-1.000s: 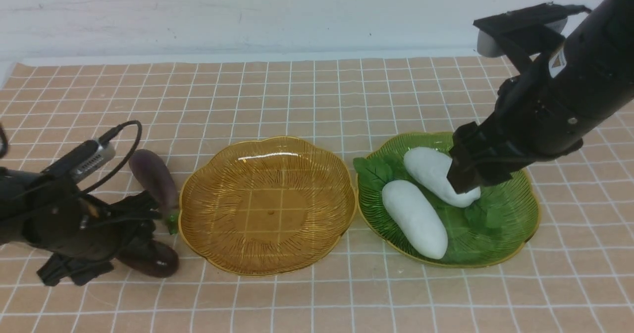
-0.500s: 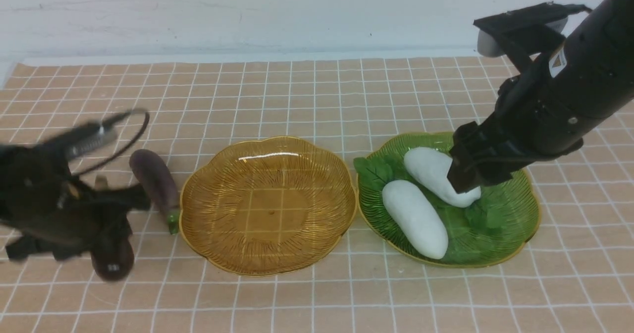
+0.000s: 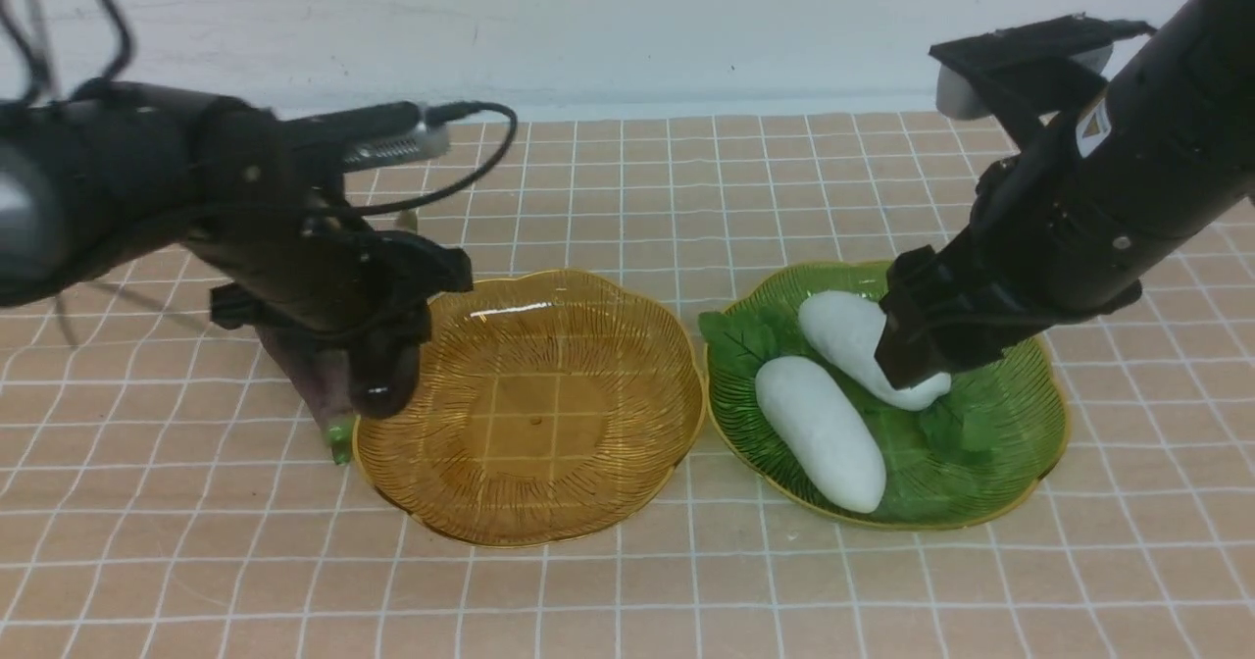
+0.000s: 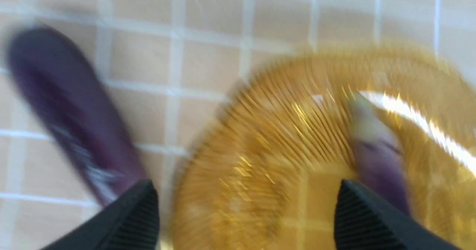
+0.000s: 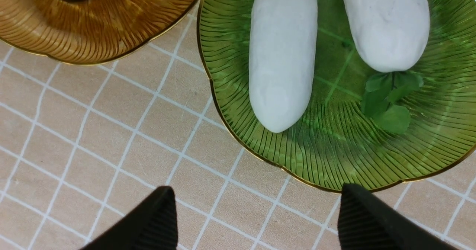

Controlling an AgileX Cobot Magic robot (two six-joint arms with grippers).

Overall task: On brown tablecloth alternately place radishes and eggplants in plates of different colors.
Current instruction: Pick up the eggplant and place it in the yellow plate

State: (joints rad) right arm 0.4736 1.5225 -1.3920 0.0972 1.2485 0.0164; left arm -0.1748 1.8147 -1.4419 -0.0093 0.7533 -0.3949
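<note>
Since L gripper (image 4: 245, 190) hangs w/ jaws wide, gripping nothing, & the eggplant (image 3: 380, 384) just under its fingers looks loose over amber plate (image 3: 588, 502) rim, not centre, it could tip out onto cloth (image 3: 627, 198) by 2nd eggplant (image 4: 74, 123).

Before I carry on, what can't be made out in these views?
Left wrist view: motion blur; unclear whether the eggplant beside the left gripper rests on the amber plate.
Front view: the left arm hides the upper end of the other eggplant on the cloth.
Front view: the right gripper covers part of the rear radish.
</note>
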